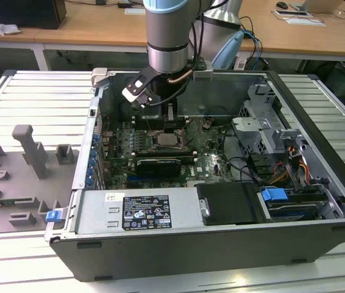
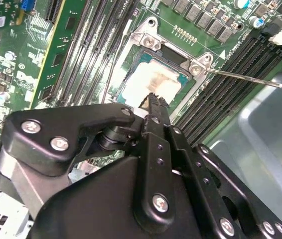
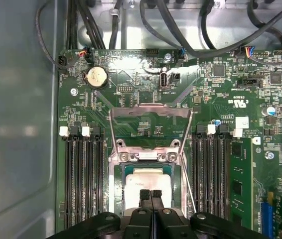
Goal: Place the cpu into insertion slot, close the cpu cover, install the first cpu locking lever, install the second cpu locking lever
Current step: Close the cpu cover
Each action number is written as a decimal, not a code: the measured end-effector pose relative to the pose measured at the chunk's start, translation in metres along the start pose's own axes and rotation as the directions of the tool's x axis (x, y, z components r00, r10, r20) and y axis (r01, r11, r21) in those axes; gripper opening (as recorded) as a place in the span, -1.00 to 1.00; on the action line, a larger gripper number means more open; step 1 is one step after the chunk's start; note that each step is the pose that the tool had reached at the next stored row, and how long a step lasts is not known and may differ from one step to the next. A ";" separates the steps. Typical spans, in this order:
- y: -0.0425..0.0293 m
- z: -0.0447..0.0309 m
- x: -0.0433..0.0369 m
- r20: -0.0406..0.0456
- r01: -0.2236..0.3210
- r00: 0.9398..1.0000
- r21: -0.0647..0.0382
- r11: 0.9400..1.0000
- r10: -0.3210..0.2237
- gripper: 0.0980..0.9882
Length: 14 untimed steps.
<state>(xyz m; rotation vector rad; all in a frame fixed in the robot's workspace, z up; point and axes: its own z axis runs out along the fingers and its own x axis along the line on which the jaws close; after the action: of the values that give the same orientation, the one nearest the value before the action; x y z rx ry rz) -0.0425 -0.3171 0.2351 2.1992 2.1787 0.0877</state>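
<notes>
Hovering low inside the open dark grey computer case [image 1: 221, 256], black metal fingers [image 3: 144, 196] clenched tip to tip with nothing between them. Probably closed like this to form one narrow pushing tip. Directly beneath the tips, touching or nearly so: small flat square cpu [image 3: 148, 178], pale silver-beige face smudged whiter in the middle, green at the edges. Lying flat and square inside the silvery-rimmed square insertion slot [image 3: 116, 172], so judged already seated. Just beyond the fingers, thin silvery cpu cover frame [image 3: 151, 107] tipped up on its hinge, presumably raised to keep the slot accessible. Beside the fingers, thin bright metal lever rod [image 2: 240, 78] sticking out free, not hooked down.
</notes>
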 end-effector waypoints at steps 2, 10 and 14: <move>0.0032 -0.0020 0.0001 0.000 0.000 1.000 0.001 1.000 0.000 -0.98; 0.0274 -0.0191 0.0004 0.000 0.000 1.000 0.017 1.000 0.000 -0.98; 0.0395 -0.0187 0.0005 0.001 0.000 1.000 0.027 1.000 0.000 -0.98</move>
<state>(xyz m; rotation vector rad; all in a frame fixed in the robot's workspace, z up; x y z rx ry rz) -0.0045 -0.3171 0.2566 2.2129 2.1922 0.0582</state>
